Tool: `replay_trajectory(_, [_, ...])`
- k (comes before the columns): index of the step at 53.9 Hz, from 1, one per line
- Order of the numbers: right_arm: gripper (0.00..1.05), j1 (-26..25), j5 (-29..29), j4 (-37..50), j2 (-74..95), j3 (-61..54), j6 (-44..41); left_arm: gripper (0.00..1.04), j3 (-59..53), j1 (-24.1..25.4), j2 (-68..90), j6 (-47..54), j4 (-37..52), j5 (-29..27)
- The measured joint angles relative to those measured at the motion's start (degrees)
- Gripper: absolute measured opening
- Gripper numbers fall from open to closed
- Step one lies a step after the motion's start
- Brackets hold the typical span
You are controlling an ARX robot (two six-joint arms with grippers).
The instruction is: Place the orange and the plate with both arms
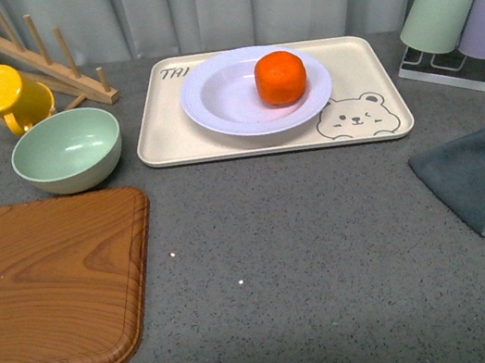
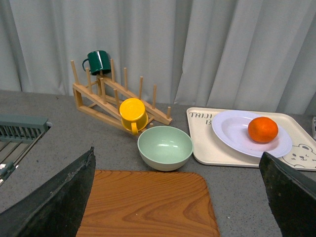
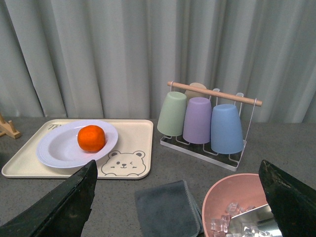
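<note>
Judging from how things lie, the placing looks all but finished: the orange (image 1: 281, 78) sits inside the plate (image 1: 219, 101), toward its right side, and the plate rests on the cream bear tray (image 1: 170, 142) in the upper middle of the front view. Neither arm shows in that view. In the left wrist view the left gripper (image 2: 180, 197) has its two dark fingers at the lower corners of the frame, spread wide with nothing between them; in the right wrist view the right gripper (image 3: 177, 197) stands the same way, wide apart and empty. Both grippers are well apart from the plate, so what remains, if anything, seems to be confirming the set-down and staying clear; a further move would call for keeping the fingers away from the plate's rim so the orange does not roll. Counting: one orange, one plate, one tray, one mint-green bowl (image 1: 66, 149) at centre left, one yellow mug (image 1: 9, 96) at upper left, one wooden board (image 1: 49, 281) at lower left, one grey cloth (image 1: 484, 178) at right, four upturned cups on a rack (image 3: 205, 121), one pink bowl (image 3: 237, 200) at the right wrist view's lower right.
</note>
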Motion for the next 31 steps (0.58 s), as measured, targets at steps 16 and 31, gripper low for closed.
replay_trajectory(16, [0.96,-0.04,0.00,0.00,0.00,0.00,0.02,0.98,0.00,0.00,0.00,0.00,0.00,0.00])
replay_trajectory(31, [0.96,-0.04,0.00,0.00,0.00,0.00,0.02,0.98,0.00,0.00,0.00,0.00,0.00,0.00])
